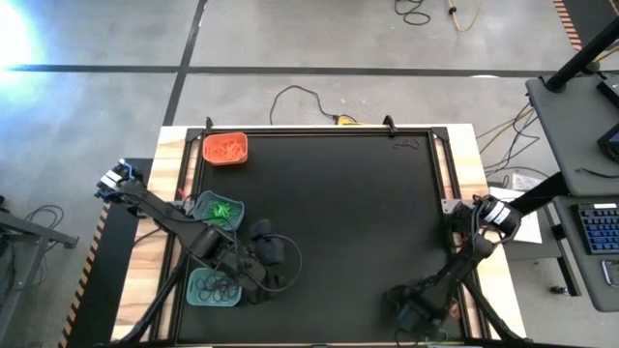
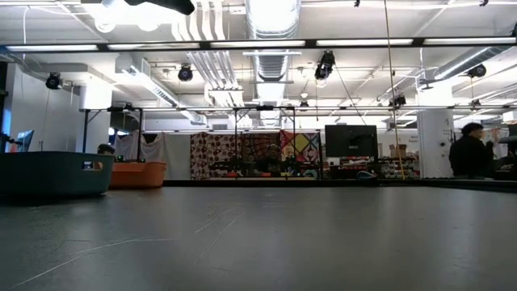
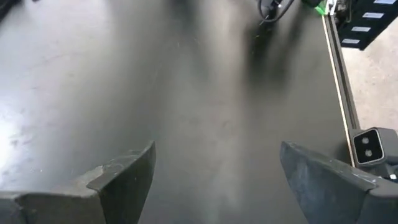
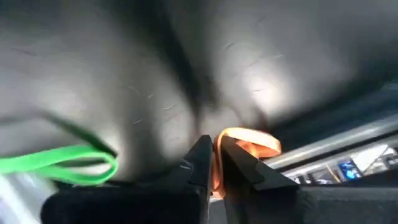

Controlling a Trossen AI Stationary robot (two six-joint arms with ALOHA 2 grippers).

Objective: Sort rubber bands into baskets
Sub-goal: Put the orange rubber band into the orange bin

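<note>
Three baskets stand along the table's left side: an orange basket (image 1: 225,149) with orange rubber bands, a teal basket (image 1: 219,210) with green ones, and a teal basket (image 1: 214,287) with black ones. My left gripper (image 1: 279,275) hovers open beside the near teal basket, with only bare black mat between its fingers (image 3: 124,180). My right gripper (image 1: 398,302) is near the table's front right, shut on an orange rubber band (image 4: 249,142). A green rubber band (image 4: 62,163) lies on the mat just beside it. My right gripper pinches a strand of the orange rubber band (image 4: 217,171) between its two fingertips. The fingers slant down toward the mat. The rest of the loop (image 4: 255,144) bulges out past the tips; whether it rests on the mat I cannot tell.
A few small dark loops (image 1: 406,145) lie at the mat's far right corner. The mat's raised frame (image 1: 445,184) and wooden border run along the right. Cables (image 1: 309,97) lie on the floor beyond the far edge. The mat's middle (image 1: 338,213) is bare.
</note>
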